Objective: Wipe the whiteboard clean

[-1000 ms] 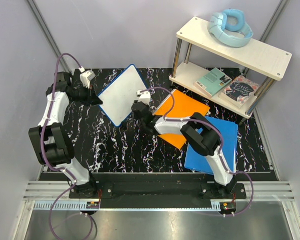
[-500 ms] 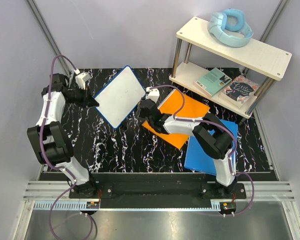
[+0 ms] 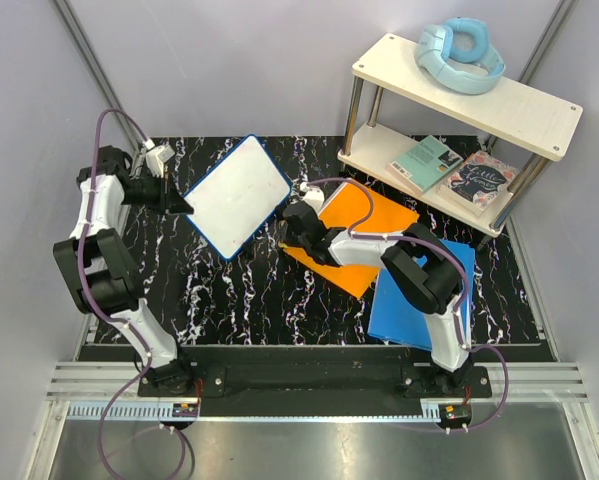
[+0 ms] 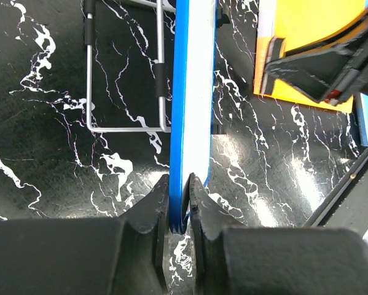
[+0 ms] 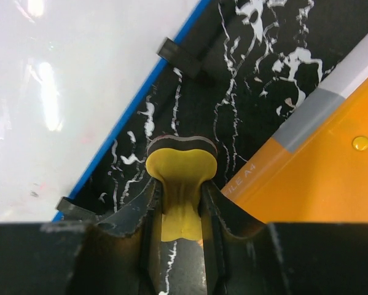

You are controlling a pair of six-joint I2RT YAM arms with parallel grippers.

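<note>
The whiteboard [image 3: 237, 193], white with a thin blue frame, is held tilted above the black marble table; its face shows no clear writing, only faint smudges. My left gripper [image 3: 182, 205] is shut on its left edge; in the left wrist view the board [image 4: 195, 92] runs edge-on between my fingers [image 4: 179, 193]. My right gripper [image 3: 291, 222] sits just right of the board, apart from it, shut on a yellow eraser [image 5: 180, 169] with a black felt face. The board's white face [image 5: 61, 80] fills the upper left of the right wrist view.
An orange folder [image 3: 364, 235] lies right of the right gripper, overlapping a blue folder [image 3: 429, 290]. A two-level shelf [image 3: 524, 110] at the back right holds light blue headphones [image 3: 459, 55] and books. A wire stand [image 4: 125, 80] hangs behind the board.
The left gripper has moved the whiteboard slightly to the left. The right gripper with the eraser has come off the board's right edge and moved slightly right, toward the orange folder.
</note>
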